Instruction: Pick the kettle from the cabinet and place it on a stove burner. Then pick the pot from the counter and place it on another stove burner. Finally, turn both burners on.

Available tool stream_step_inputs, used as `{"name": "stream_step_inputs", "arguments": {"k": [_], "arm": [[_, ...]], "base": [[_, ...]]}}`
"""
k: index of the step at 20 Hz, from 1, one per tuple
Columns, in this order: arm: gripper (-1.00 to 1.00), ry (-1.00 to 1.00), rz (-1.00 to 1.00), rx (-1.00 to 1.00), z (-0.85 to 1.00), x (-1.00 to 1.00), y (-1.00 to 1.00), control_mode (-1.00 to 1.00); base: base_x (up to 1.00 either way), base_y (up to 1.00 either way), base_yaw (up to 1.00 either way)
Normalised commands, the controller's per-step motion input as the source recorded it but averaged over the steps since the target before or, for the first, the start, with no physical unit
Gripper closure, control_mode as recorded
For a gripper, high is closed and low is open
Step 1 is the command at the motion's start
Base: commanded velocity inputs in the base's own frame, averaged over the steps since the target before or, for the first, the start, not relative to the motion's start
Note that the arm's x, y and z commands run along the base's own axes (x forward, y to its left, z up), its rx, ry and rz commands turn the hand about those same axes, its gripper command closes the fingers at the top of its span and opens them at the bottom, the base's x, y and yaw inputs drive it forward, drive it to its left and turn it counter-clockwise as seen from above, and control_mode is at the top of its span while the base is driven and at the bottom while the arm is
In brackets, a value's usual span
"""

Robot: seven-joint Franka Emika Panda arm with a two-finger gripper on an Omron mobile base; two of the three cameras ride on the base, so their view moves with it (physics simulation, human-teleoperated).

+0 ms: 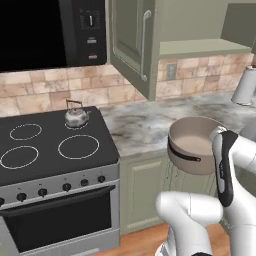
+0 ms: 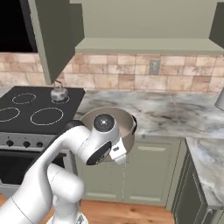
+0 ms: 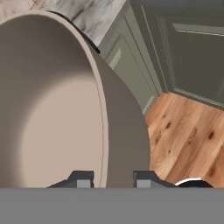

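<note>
White arm bent forward, tool (image 3: 107,178) pointing down, fingers (image 3: 81,179) clamped astride pot (image 1: 192,142) rim

Left base view sits behind the arm on its left, looking forward and down at the cooktop (image 1: 55,145) and counter (image 1: 145,125). Right base view looks from the arm's right at the same cooktop (image 2: 35,107) and counter (image 2: 175,113). Hand view is very close, along the pot (image 3: 65,109) wall, wood floor (image 3: 188,140) beyond.

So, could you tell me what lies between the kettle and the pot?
In the left base view, bare cooktop and marbled counter separate the kettle from the pot.
</note>
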Motion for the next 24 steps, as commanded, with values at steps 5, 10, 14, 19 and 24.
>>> {"name": "stream_step_inputs", "arguments": {"k": [5,10,14,19,24], "arm": [[1.0,0.0,0.0,0.0,0.0,0.0,0.0,1.0],[1.0,0.0,0.0,0.0,0.0,0.0,0.0,1.0],[1.0,0.0,0.0,0.0,0.0,0.0,0.0,1.0],[1.0,0.0,0.0,0.0,0.0,0.0,0.0,1.0],[1.0,0.0,0.0,0.0,0.0,0.0,0.0,1.0]], "base": [[-0.42,0.42,-0.04],[-0.37,0.45,-0.04],[-0.24,0.58,-0.06],[-0.11,0.72,-0.08],[-0.05,0.7,-0.1]]}}
